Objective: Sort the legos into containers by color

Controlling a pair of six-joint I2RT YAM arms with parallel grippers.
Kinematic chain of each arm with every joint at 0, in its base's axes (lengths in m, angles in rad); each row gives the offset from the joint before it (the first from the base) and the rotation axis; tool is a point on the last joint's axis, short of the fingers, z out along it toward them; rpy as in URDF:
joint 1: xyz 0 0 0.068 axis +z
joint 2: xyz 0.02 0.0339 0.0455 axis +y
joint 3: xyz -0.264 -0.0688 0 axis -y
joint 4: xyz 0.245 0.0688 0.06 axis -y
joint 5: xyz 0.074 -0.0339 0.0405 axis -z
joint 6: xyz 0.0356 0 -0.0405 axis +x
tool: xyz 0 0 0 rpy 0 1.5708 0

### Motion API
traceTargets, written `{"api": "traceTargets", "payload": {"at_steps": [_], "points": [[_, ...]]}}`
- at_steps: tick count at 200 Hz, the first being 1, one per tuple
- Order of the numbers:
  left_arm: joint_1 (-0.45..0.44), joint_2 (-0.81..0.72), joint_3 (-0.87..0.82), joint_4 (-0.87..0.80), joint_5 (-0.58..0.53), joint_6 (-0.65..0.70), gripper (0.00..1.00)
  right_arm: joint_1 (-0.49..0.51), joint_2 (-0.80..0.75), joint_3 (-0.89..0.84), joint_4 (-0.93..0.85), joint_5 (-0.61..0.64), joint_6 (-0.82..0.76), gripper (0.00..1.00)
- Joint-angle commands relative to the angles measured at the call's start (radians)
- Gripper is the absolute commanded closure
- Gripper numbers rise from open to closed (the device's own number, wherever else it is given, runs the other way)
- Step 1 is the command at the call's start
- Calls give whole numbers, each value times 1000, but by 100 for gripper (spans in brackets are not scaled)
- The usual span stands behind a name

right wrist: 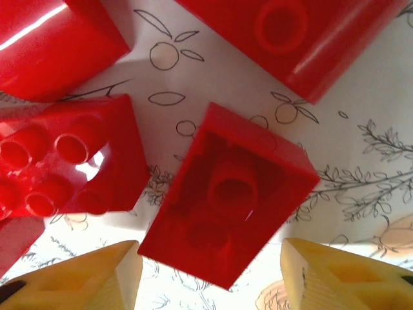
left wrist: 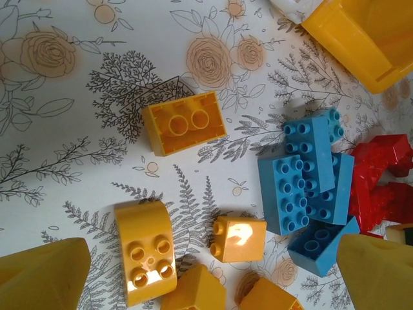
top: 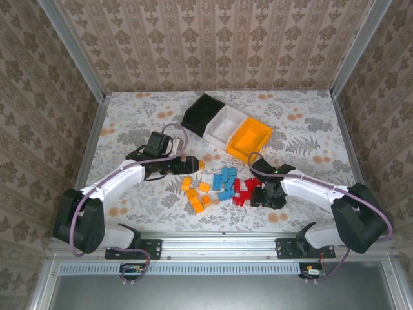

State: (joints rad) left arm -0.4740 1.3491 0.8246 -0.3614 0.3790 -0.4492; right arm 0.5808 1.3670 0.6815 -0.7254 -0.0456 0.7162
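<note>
The legos lie in three heaps in front of the arms: orange bricks (top: 195,194), blue bricks (top: 224,179) and red bricks (top: 243,192). Behind them the black bin (top: 201,111), white bin (top: 226,126) and orange-yellow bin (top: 250,140) stand in a slanted row. My left gripper (top: 191,166) hovers open over the orange heap; its yellow fingers (left wrist: 42,274) stand wide apart around a small orange cube (left wrist: 239,237) and a curved orange brick (left wrist: 143,248). My right gripper (right wrist: 213,284) is open low over the red heap, an upturned red brick (right wrist: 226,194) just ahead of its fingertips.
Flower-patterned table cloth (top: 303,139) with metal rails at the sides. Another orange brick (left wrist: 184,123) lies apart above the heap. Blue bricks (left wrist: 303,177) and red bricks (left wrist: 381,184) crowd the right side of the left wrist view, with the orange-yellow bin's corner (left wrist: 361,35) beyond.
</note>
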Motion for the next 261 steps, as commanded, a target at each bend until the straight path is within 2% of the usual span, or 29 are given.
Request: {"api": "traceTargets", "payload": {"at_steps": [1, 20, 35, 42, 53, 63, 96, 155, 185, 207, 235, 261], "points": [[13, 12, -14, 13, 26, 20, 0, 2, 18, 12, 27, 41, 22, 45], [13, 12, -14, 15, 32, 21, 0, 2, 50, 7, 39, 55, 26, 52], [43, 13, -14, 13, 37, 25, 0, 1, 51, 9, 33, 72, 32, 53], [47, 13, -12, 12, 38, 27, 0, -2, 47, 11, 28, 82, 36, 50], [52, 15, -10, 10, 43, 32, 0, -5, 40, 12, 23, 97, 43, 38], [55, 18, -10, 7, 45, 35, 0, -9, 35, 13, 22, 104, 47, 32], [68, 26, -8, 11, 55, 40, 0, -31, 46, 34, 26, 135, 55, 31], [83, 27, -8, 4, 67, 47, 0, -66, 97, 49, 46, 151, 40, 49], [88, 30, -6, 7, 72, 49, 0, -67, 71, 40, 29, 144, 46, 68], [89, 33, -3, 9, 75, 49, 0, -65, -33, 37, -14, 139, 58, 81], [89, 42, -5, 23, 81, 43, 0, -64, -136, 123, -92, 119, 57, 81], [90, 60, 10, 21, 104, 31, 0, -64, -130, 291, -139, 109, 22, 81]]}}
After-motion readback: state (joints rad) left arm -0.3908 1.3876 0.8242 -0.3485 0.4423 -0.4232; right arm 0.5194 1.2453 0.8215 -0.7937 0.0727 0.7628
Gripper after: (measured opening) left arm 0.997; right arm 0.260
